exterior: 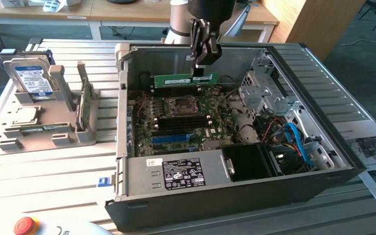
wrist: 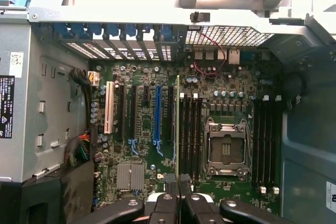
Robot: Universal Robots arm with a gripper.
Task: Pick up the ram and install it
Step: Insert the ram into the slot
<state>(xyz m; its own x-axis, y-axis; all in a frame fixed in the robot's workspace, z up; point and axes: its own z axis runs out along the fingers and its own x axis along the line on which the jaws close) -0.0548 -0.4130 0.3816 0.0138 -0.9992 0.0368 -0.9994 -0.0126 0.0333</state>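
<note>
Metal slats form the table (exterior: 44,161), and on it lies the open computer case (exterior: 240,196) with the motherboard (exterior: 175,128) facing up. The memory slots (wrist: 191,129) stand in a bank beside the processor socket (wrist: 224,148). The ram (exterior: 175,78) is held on edge over the board, toward the far wall of the case in the exterior view. In the wrist view I read it as a thin line just beside the outer slot of that bank. The hand (exterior: 201,67) is clenched on the ram's upper edge, near the end at the exterior view's right, not at the middle. I cannot tell whether the lower edge touches a slot. Hazards, in my judgement:

- An off-centre grasp can pivot the stick under load, so one end seats and the other rides high.
- A small sideways offset would press the edge contacts onto the slot wall or the board beside it.
- I cannot confirm the notch orientation or the latch positions, and force against a reversed notch or a closed latch could crack the stick or flex the board.
</note>
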